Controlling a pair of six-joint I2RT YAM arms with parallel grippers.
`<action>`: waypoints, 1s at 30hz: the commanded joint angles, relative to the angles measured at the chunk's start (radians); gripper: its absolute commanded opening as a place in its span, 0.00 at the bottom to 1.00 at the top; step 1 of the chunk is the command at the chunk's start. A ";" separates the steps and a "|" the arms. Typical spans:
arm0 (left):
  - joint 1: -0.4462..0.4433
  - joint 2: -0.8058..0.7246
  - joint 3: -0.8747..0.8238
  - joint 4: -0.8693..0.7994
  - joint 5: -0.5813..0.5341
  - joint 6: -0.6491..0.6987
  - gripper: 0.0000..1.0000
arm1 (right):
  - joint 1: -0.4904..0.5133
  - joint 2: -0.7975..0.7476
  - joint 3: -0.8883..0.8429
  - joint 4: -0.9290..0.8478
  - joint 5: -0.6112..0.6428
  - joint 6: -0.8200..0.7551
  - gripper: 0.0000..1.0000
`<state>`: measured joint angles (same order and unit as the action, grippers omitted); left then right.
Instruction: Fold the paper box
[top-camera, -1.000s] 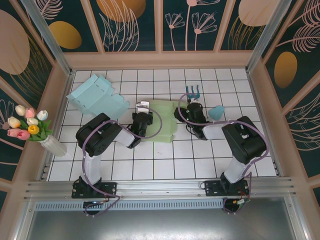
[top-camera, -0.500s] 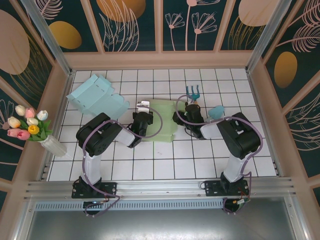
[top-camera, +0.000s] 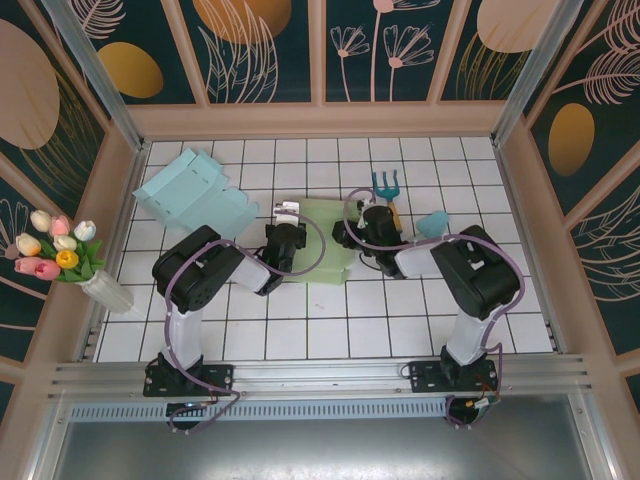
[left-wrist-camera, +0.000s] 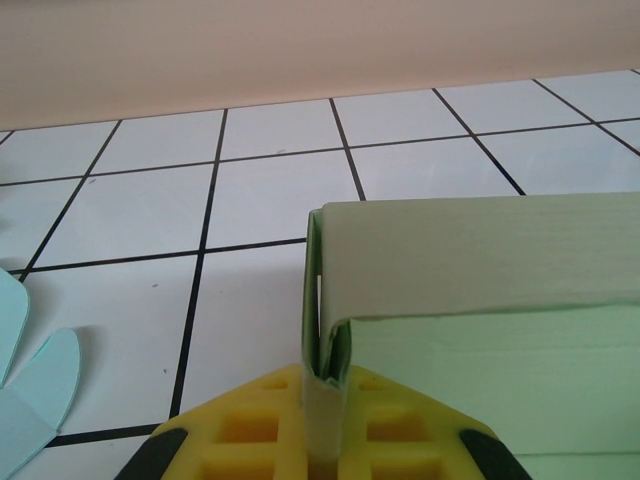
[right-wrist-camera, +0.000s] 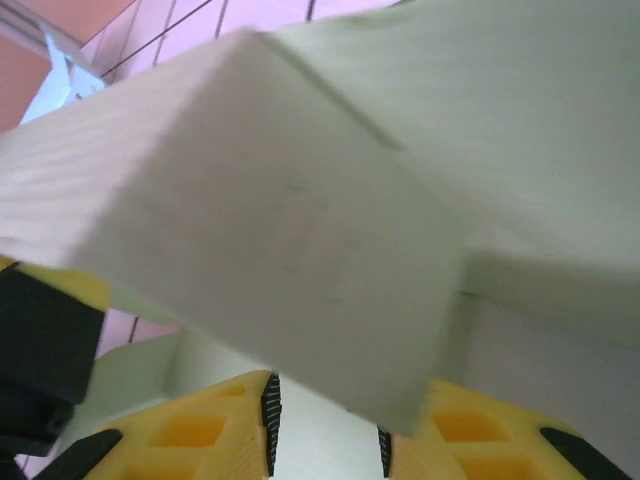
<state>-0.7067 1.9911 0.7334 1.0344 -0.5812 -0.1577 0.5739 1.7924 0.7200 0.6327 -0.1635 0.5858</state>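
White tiled table (top-camera: 330, 340), black grid lines. Pale blue cardboard sheet (top-camera: 195, 195) lying flat near far-left corner. Vase (top-camera: 104, 291) of pink, white and yellow tulips (top-camera: 55, 245) standing at left edge. Small blue rake (top-camera: 386, 184) toward far edge, right of centre. Teal piece (top-camera: 433, 224) near it, toward right edge, not touching; shape unclear.

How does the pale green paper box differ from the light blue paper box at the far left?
The pale green paper box is partly folded, one wall standing; the light blue paper box lies spread out, unfolded. The green one is pinched by the left gripper, jaws shut; the blue one is untouched. Both rest on the tiled table.
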 joint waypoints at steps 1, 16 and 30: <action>-0.002 0.014 0.016 -0.013 0.008 0.004 0.06 | 0.017 0.045 0.036 0.046 -0.034 0.009 0.35; -0.003 0.012 0.010 -0.006 0.002 0.003 0.06 | 0.019 -0.088 -0.037 -0.002 0.024 -0.035 0.35; -0.003 0.012 0.011 -0.005 0.006 0.005 0.06 | 0.046 -0.376 -0.127 -0.229 0.278 -0.174 0.39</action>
<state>-0.7067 1.9911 0.7334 1.0344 -0.5812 -0.1577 0.6109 1.4860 0.6083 0.4835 -0.0185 0.4755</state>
